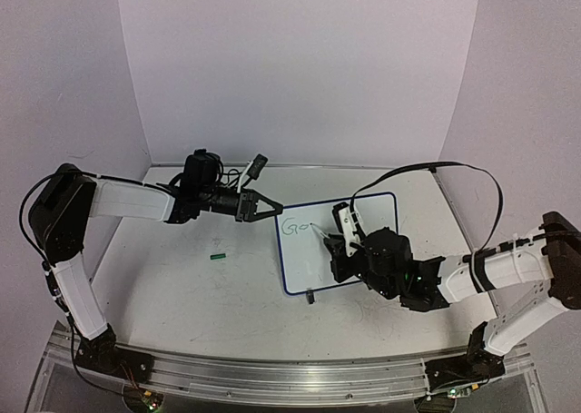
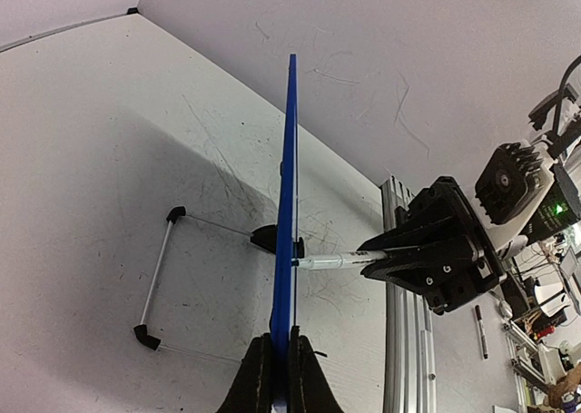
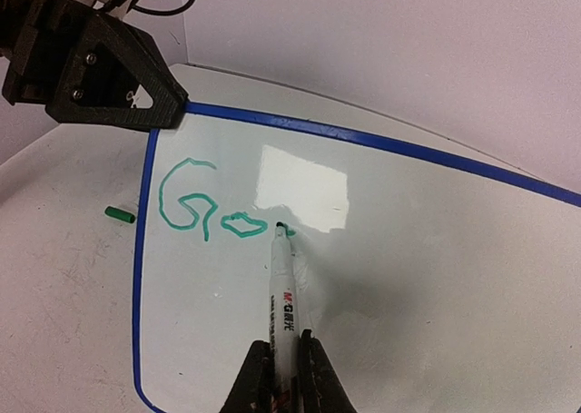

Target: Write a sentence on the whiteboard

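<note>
The whiteboard (image 1: 304, 266) with its blue frame stands on the table right of centre and shows edge-on in the left wrist view (image 2: 287, 186). My left gripper (image 1: 270, 206) (image 2: 280, 377) is shut on its upper left corner. The sentence (image 1: 295, 227) (image 3: 204, 213) reads "Go" in green, with a small fresh stroke just beyond it. My right gripper (image 1: 338, 236) (image 3: 283, 377) is shut on a white marker (image 3: 283, 290) (image 2: 340, 261) whose tip touches the whiteboard (image 3: 436, 277) right of the "o".
A small green cap (image 1: 217, 257) (image 3: 119, 215) lies on the table left of the board. A thin wire stand (image 2: 159, 281) sits on the table behind it, and a black clip foot (image 1: 310, 295) under its near edge. An aluminium rail (image 1: 290, 377) runs along the table's front.
</note>
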